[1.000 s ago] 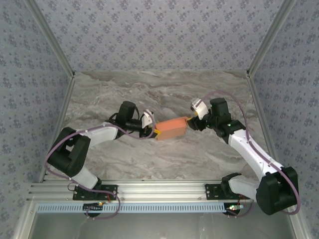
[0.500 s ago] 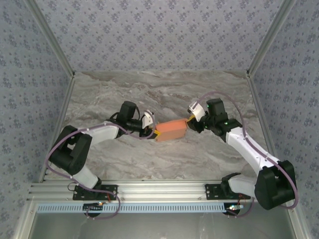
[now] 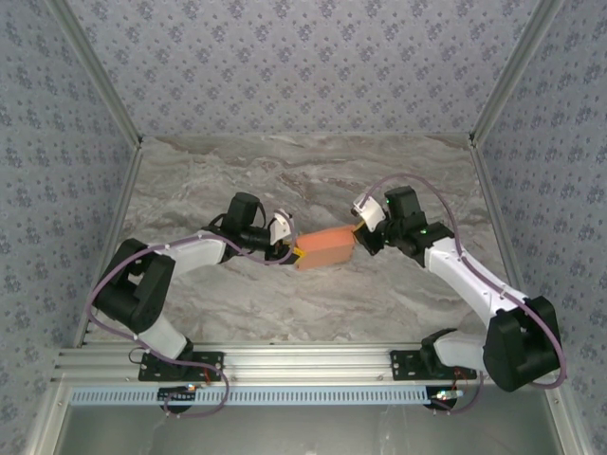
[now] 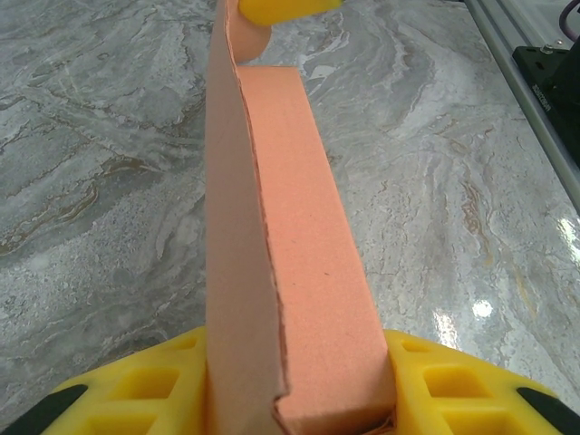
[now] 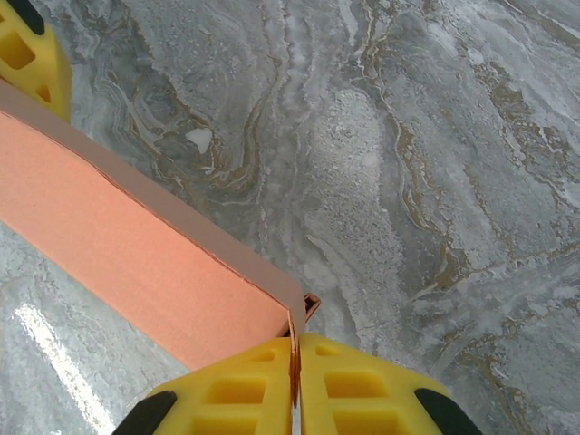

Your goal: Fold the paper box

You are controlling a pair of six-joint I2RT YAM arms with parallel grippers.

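At the middle of the table (image 3: 285,171), the paper box (image 3: 324,245) spans the gap between my two arms. Its left end is in the left gripper (image 3: 291,250) and its right end is at the right gripper (image 3: 359,237). I cannot tell whether its underside rests on the surface.

Change noted: a second ago the right gripper stood parted just off the box's right end. It has since moved left onto that end and closed. In the right wrist view its yellow pads (image 5: 362,390) meet with only a thin card edge pinched between them, at the box's end corner. The left gripper is unaltered: its pads (image 4: 136,390) sit either side of the box's left end, clamped across its full thickness. The box has barely shifted.

Meaning, in my judgement: both ends are now secured, so the right arm can work the end panel while the left braces the body. The box already reads as a rectangular sleeve, and closing its end looks like the remaining step.

Materials: the box is thin, matt, salmon-orange card with sharply creased corners. One long edge shows a raw cut lip standing proud of the adjoining face. Such card will likely buckle if pulled hard. The pads are yellow blocks with moulded pockets. The table is glossy, grey-veined marble and shows glare.
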